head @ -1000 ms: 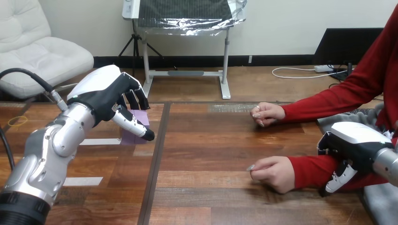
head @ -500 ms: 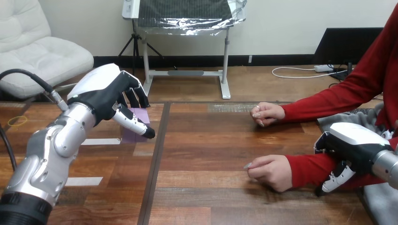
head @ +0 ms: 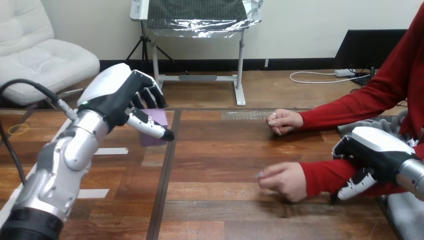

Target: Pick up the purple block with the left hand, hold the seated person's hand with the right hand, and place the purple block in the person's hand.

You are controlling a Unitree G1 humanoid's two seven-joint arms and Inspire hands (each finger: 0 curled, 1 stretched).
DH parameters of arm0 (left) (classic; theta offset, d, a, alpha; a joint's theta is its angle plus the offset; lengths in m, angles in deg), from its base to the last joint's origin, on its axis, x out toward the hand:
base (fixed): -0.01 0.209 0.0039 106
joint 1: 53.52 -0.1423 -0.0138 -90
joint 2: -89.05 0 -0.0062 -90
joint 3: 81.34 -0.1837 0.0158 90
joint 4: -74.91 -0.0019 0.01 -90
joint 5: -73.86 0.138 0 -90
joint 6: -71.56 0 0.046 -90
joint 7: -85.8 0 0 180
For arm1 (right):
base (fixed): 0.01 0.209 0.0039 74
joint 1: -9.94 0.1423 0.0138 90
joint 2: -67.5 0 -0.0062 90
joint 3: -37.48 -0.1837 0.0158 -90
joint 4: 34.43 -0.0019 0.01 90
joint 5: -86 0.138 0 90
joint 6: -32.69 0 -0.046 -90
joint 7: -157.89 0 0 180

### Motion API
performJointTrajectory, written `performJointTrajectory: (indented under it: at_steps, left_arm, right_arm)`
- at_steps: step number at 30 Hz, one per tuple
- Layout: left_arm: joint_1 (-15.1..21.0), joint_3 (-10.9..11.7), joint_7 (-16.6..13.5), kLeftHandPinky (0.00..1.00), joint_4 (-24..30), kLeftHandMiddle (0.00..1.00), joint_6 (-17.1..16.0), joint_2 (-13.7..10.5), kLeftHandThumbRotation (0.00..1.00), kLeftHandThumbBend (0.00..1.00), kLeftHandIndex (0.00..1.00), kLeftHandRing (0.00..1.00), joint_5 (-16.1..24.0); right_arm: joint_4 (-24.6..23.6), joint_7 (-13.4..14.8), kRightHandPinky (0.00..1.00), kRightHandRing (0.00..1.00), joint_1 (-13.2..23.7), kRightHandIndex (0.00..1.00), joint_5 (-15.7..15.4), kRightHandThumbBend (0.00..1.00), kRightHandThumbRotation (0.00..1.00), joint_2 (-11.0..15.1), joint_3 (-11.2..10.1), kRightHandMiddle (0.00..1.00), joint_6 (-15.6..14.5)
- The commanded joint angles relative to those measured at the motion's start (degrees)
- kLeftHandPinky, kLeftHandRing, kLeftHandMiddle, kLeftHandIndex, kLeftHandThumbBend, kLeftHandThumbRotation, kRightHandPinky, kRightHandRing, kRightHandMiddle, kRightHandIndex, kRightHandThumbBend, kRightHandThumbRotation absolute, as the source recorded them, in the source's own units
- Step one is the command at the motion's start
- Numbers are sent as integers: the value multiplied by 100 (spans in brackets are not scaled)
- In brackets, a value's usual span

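The purple block [head: 156,119] sits between the thumb and the curled fingers of my left hand [head: 117,97], over the left half of the wooden table [head: 225,150]. The thumb crosses the block's front and the fingers hook behind its top. The person's nearer hand [head: 282,181] rests loosely closed on the table at the right of centre. My right hand [head: 375,152] holds that arm's red sleeve [head: 322,177], just behind the wrist, with its fingers [head: 350,188] wrapped round it. The person's farther hand [head: 284,121] is a fist on the table.
A dark seam [head: 166,175] splits the table lengthwise. Two pale tape strips [head: 111,150] [head: 90,193] lie on the left half, and a yellow ring [head: 18,129] is near the left edge. Grey cloth [head: 405,212] lies at the lower right corner.
My left hand has moved right and a little up, and the purple block has gone with it. My right hand has crept left with the sleeve. The person's nearer hand has shifted slightly left.
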Motion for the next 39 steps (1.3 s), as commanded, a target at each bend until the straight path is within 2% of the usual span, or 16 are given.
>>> performJointTrajectory:
  at_steps: [1, 8, 18, 31, 39]
  left_arm:
    - [237, 146, -234, 37, -209, 44, -64, 203, 0, 79, 43, 39, -126]
    - [315, 119, -348, 38, -545, 44, -132, 433, 0, 77, 44, 40, -240]
    - [450, 54, -502, 37, -1019, 43, -308, 729, 0, 77, 44, 39, -279]
    - [635, 13, -633, 35, -1583, 42, -460, 1135, 0, 80, 44, 37, -295]
    - [699, 25, -754, 33, -1854, 41, -683, 1362, 0, 81, 43, 36, -336]
  right_arm:
    - [-378, 89, 23, 25, 137, 30, 290, 80, 16, -18, -265, 30, 267]
    - [-566, 103, 23, 24, 67, 30, 464, 82, 15, -94, -384, 29, 390]
    - [-873, 41, 25, 26, 6, 32, 587, 83, 14, -159, -380, 31, 404]
    - [-1205, -61, 26, 28, -56, 33, 786, 82, 16, -341, -373, 32, 285]
    - [-1437, -140, 26, 28, -80, 33, 776, 81, 18, -475, -414, 32, 94]
